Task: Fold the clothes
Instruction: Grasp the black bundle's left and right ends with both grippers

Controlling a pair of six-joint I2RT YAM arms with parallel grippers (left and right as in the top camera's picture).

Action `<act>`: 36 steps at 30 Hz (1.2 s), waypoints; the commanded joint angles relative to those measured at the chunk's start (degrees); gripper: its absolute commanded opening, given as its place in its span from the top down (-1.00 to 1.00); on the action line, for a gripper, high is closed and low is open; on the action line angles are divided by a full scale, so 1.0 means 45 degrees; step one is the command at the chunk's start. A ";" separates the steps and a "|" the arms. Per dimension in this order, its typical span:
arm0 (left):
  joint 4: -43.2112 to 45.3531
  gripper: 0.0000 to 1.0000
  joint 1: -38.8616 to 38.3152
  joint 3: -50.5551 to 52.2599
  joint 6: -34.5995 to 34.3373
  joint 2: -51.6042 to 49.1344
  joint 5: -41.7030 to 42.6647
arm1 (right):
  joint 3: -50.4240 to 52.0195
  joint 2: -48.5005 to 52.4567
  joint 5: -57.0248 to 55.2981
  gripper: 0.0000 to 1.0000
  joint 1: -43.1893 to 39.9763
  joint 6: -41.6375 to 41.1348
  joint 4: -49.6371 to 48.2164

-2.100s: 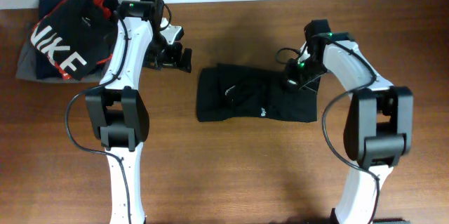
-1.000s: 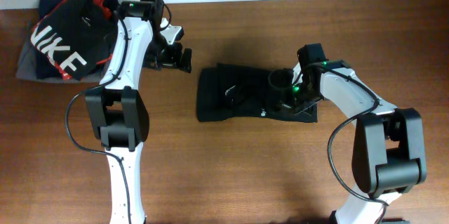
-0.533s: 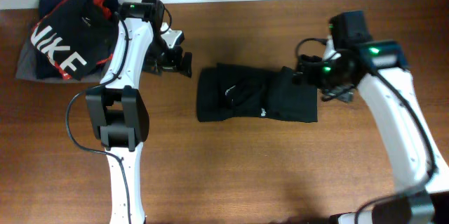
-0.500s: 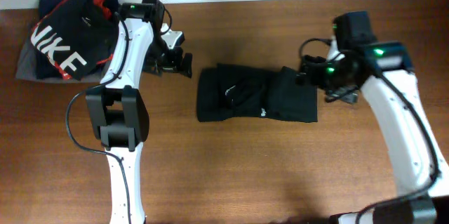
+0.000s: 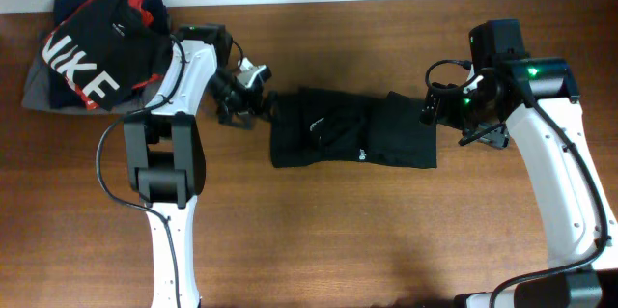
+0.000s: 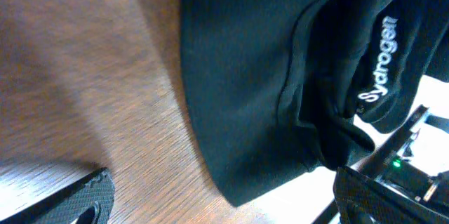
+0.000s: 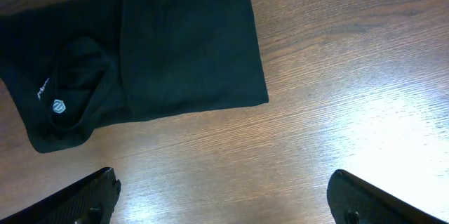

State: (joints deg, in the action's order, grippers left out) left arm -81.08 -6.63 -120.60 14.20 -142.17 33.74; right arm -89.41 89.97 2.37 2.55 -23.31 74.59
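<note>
The clothes (image 5: 348,142) are a black T-shirt lying as a folded oblong in the middle of the table, a small white logo on top. My left gripper (image 5: 241,100) is open just off its upper left corner. In the left wrist view the shirt (image 6: 266,76) fills the upper right, its rounded edge reaching down between the open gripper (image 6: 224,206), whose fingers hold nothing. My right gripper (image 5: 446,115) hovers open beside the shirt's right edge. The right wrist view shows the shirt (image 7: 154,62) ahead of the empty, open gripper (image 7: 224,206), with bare wood between the fingers.
At the back left corner lies a pile with a black-and-red NIKE garment (image 5: 92,52) on a grey folded garment (image 5: 34,91). The wooden table (image 5: 338,240) stretches in front of the shirt. The far table edge runs along the top.
My right gripper has let go of the shirt's right part, opened, and drawn back to the right. My left gripper has moved right, up to the shirt's left edge.
</note>
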 commanded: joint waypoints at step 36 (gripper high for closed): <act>0.6164 -0.98 -0.2429 0.3628 -0.3920 -0.0146 0.1734 | 0.0068 0.0029 -0.0253 -0.98 0.0000 0.0126 -0.0087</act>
State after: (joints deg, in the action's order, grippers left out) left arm -55.92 -15.97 -106.52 1.63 -139.15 54.74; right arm -89.34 90.00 2.35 2.55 -23.09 73.87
